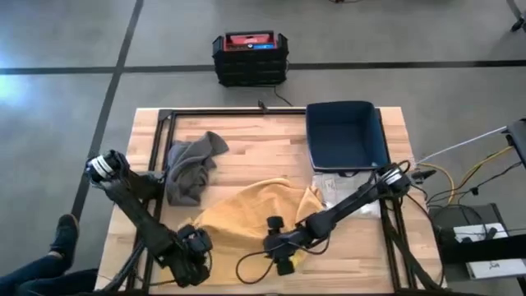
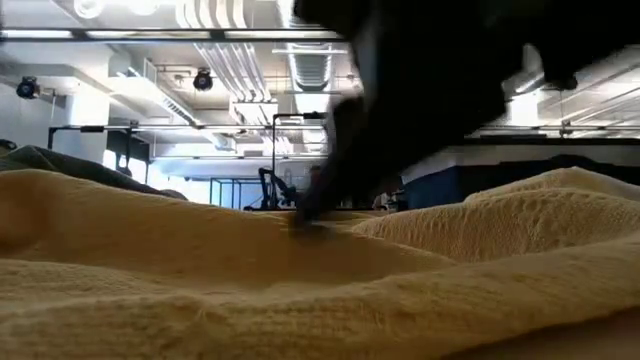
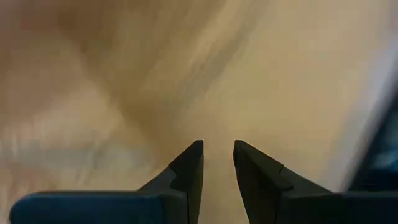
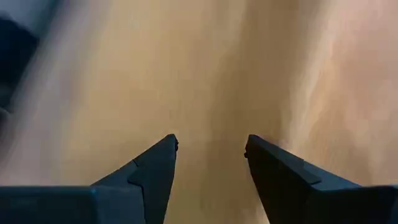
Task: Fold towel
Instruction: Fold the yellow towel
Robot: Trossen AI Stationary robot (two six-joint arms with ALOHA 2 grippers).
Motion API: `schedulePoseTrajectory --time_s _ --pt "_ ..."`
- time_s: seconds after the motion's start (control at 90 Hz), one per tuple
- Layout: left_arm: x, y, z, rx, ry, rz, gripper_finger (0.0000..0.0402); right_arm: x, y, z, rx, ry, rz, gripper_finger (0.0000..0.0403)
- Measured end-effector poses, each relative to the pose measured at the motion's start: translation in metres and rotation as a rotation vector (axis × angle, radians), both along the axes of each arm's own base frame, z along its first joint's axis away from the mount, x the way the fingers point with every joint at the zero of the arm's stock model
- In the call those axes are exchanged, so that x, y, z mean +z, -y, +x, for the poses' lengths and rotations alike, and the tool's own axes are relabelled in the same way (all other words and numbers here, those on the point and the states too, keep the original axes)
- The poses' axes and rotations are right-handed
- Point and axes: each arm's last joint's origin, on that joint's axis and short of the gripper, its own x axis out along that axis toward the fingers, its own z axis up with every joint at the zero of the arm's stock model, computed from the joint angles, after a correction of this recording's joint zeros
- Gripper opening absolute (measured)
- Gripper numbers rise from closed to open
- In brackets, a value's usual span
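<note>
1. Nearest the front edge of the tabletop (image 1: 246, 144), the left hand (image 1: 196, 247) sits low at the near-left corner of the yellow towel (image 1: 246, 218); in its wrist view the fingers (image 3: 189, 168) stand a narrow gap apart with nothing between them, pointed at yellow cloth.
2. Just right of it, the right hand (image 1: 275, 247) is down over the towel's near edge; its wrist view shows the fingers (image 4: 158, 165) spread wide, released, above the cloth.
3. A thin black cable (image 1: 251, 261) loops over the towel between the two hands.
4. The towel lies crumpled and unfolded across the near middle of the tabletop, filling the low view as rumpled folds (image 2: 200, 260), with a dark arm (image 2: 400, 90) coming down onto it.
5. Farther back on the left, a grey cloth (image 1: 191, 168) lies bunched, just beside the towel's far-left edge; I cannot tell whether they touch.
6. Far right, a blue bin (image 1: 345, 136) stands at the back of the tabletop, a sheet of clear plastic (image 1: 333, 187) lying in front of it.
7. Beyond the tabletop, on the floor, sits a black crate (image 1: 251, 57) with a red top.
</note>
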Motion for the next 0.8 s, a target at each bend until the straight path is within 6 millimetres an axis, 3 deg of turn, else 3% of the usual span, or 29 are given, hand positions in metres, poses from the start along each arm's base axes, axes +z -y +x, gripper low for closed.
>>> schedulePoseTrajectory --time_s 0.344,0.522,0.611,0.733,0.8 --pt "0.006 -0.034 -0.030 0.198 -0.273 0.307 0.0075 -0.003 -0.014 -0.024 0.080 -0.190 -0.016 0.0183" --pt "0.008 -0.034 -0.033 0.252 -0.324 0.289 0.0075 0.007 -0.019 -0.032 0.139 -0.219 0.009 0.0183" --pt "0.017 -0.023 -0.026 0.221 -0.293 0.183 0.0075 0.029 -0.019 -0.033 0.149 -0.218 0.025 0.0183" --pt "0.033 0.001 -0.013 0.129 -0.079 0.029 0.0075 0.082 -0.019 -0.029 0.162 -0.057 0.040 0.0183" --pt "0.034 0.010 -0.010 0.098 0.021 -0.024 0.0075 0.092 -0.010 -0.030 0.095 -0.019 -0.052 0.0183"
